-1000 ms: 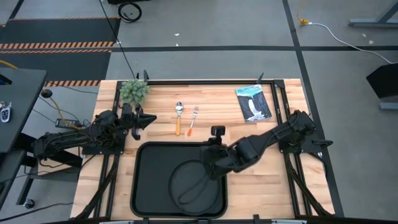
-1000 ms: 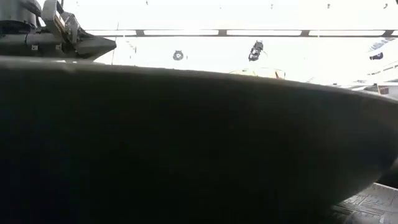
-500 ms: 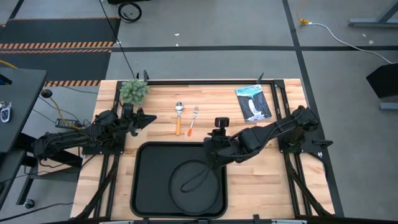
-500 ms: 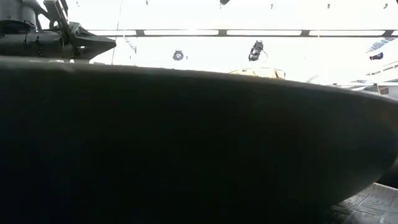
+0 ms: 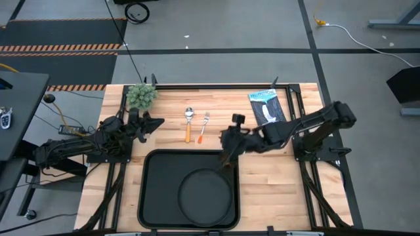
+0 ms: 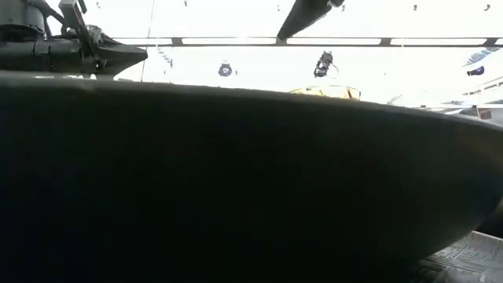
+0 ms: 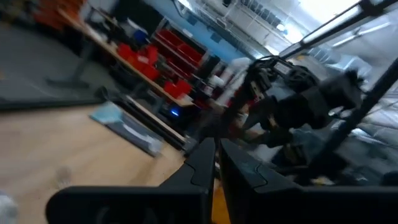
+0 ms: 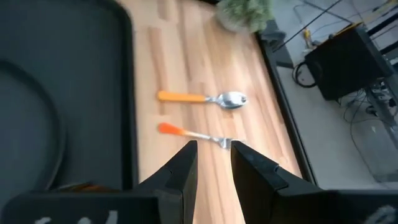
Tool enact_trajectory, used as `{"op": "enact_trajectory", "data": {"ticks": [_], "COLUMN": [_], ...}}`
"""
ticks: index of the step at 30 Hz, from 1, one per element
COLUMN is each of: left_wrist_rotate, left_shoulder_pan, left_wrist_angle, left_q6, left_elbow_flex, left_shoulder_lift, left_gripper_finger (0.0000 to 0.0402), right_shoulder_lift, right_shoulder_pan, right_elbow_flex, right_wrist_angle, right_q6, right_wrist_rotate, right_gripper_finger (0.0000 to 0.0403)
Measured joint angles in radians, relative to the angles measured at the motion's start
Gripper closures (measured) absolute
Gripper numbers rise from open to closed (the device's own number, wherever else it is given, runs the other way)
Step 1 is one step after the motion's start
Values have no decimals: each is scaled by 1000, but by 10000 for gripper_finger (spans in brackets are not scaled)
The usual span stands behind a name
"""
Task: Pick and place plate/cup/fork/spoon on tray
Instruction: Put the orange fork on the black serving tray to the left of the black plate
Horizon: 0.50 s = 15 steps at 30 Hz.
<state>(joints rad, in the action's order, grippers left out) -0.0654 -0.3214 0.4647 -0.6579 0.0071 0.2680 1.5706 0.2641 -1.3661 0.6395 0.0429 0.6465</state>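
The round dark plate (image 5: 206, 195) lies flat in the right half of the black tray (image 5: 157, 190). The spoon (image 5: 188, 123) and the fork (image 5: 203, 126) lie side by side on the wood beyond the tray; both show in the right wrist view, spoon (image 8: 211, 98) and fork (image 8: 193, 134). My right gripper (image 5: 228, 157) (image 8: 213, 163) hovers over the tray's far right corner, partly open and empty. A small amber shape (image 8: 81, 186), perhaps the cup, shows just under it. My left gripper (image 5: 155, 122) (image 7: 216, 163) waits shut at the table's far left.
A small green plant (image 5: 141, 96) stands at the far left corner, close to my left gripper. A dark booklet (image 5: 267, 108) lies at the far right. Bare wood lies right of the tray. The tray's dark wall (image 6: 251, 181) fills the low view.
My right gripper has drawn back from the plate's far right rim, going toward the table's far edge, and now stands over the tray's far right corner. The plate stays flat on the tray.
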Motion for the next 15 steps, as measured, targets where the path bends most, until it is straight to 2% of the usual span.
{"op": "enact_trajectory", "data": {"ticks": [7, 10, 15], "left_wrist_rotate": [149, 216, 221], "left_shoulder_pan": [0, 0, 1], "left_wrist_angle": [-11, -10, -28], "left_q6": [200, 215, 272], "left_elbow_flex": [0, 0, 17], "left_shoulder_lift": [0, 6, 110], "left_gripper_finger": [372, 375, 383], "right_shoulder_lift": [-127, -151, -158], "right_shoulder_pan": [-144, -205, -323], "right_elbow_flex": [241, 336, 462], "right_wrist_angle": [-284, -448, -746], "right_q6": [-47, -101, -294], "right_wrist_rotate": [-62, -71, -165], "right_gripper_finger": [300, 300, 300]}}
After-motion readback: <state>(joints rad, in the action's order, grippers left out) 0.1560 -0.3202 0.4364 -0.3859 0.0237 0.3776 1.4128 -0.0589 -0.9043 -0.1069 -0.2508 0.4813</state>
